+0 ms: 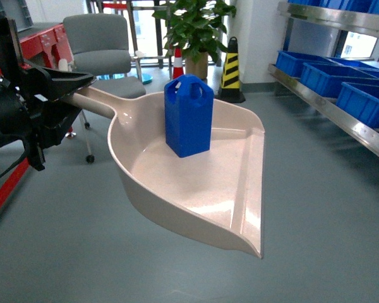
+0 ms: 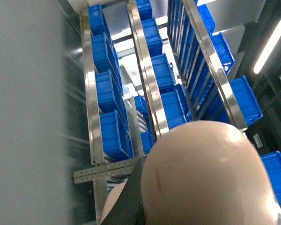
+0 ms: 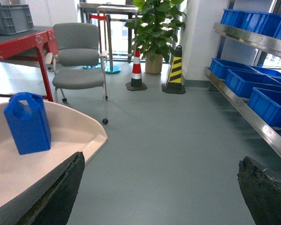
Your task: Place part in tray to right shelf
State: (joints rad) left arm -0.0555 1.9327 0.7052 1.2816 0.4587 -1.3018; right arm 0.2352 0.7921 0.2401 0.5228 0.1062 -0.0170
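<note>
The beige tray [image 1: 196, 183] hangs in the air over the floor, held level by its long handle [image 1: 95, 101]. My left gripper [image 1: 57, 85] is shut on that handle at the left of the head view. The blue part [image 1: 188, 115] stands upright in the tray's back half. In the left wrist view the end of the tray's handle [image 2: 206, 173] fills the lower right, with a dark finger [image 2: 131, 201] beside it. My right gripper [image 3: 160, 159] is open over bare floor, to the right of the tray [image 3: 61, 136] and the part [image 3: 28, 123]. The right shelf [image 1: 341, 120] runs along the right side.
Blue crates [image 1: 366, 101] sit on the shelf behind its steel front rail [image 3: 253, 117]. A grey chair [image 1: 104, 53], a potted plant [image 1: 196, 28], a yellow-black cone [image 1: 230, 69] and a red-white cone [image 3: 136, 70] stand beyond the tray. A red table [image 3: 18, 44] is at the left.
</note>
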